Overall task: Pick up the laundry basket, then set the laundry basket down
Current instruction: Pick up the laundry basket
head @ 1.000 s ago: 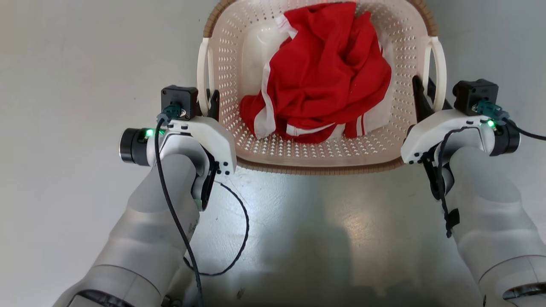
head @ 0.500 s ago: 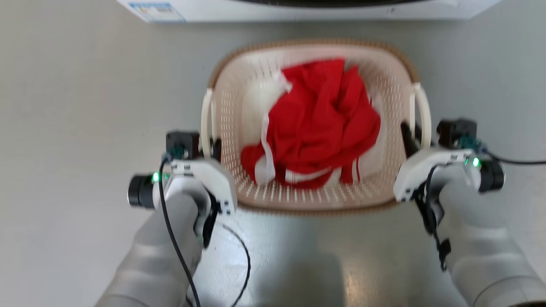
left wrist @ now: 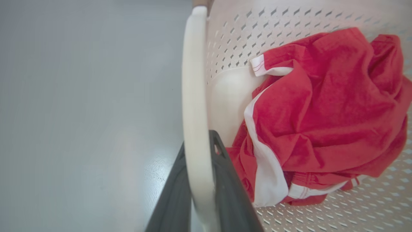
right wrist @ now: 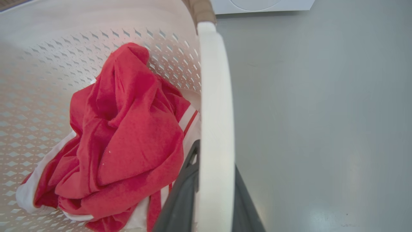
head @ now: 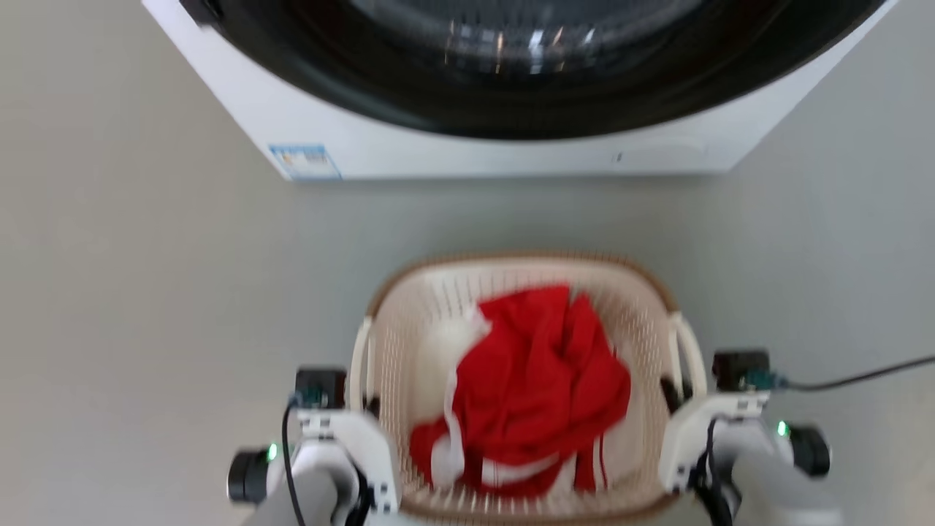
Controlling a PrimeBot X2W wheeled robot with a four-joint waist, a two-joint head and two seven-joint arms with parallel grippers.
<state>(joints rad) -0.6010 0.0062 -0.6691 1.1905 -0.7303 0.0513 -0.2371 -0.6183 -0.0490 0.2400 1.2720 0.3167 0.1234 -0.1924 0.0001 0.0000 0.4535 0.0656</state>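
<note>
The laundry basket is cream, perforated and brown-rimmed, and sits low in the head view between my two arms. A crumpled red and white garment lies inside it. My left gripper is shut on the basket's left loop handle, one dark finger on each side of the white band. My right gripper is shut the same way on the right loop handle, its fingers clasping it. The basket's near rim runs off the bottom edge of the head view.
A large white washing machine with a dark round door stands just beyond the basket, a strip of grey floor between them. Grey floor also spreads to both sides. A black cable trails from my right wrist.
The whole head view has shifted: the camera now looks further forward, so the basket lies lower in it and the washing machine fills the top. Both grippers keep their hold on the handles.
</note>
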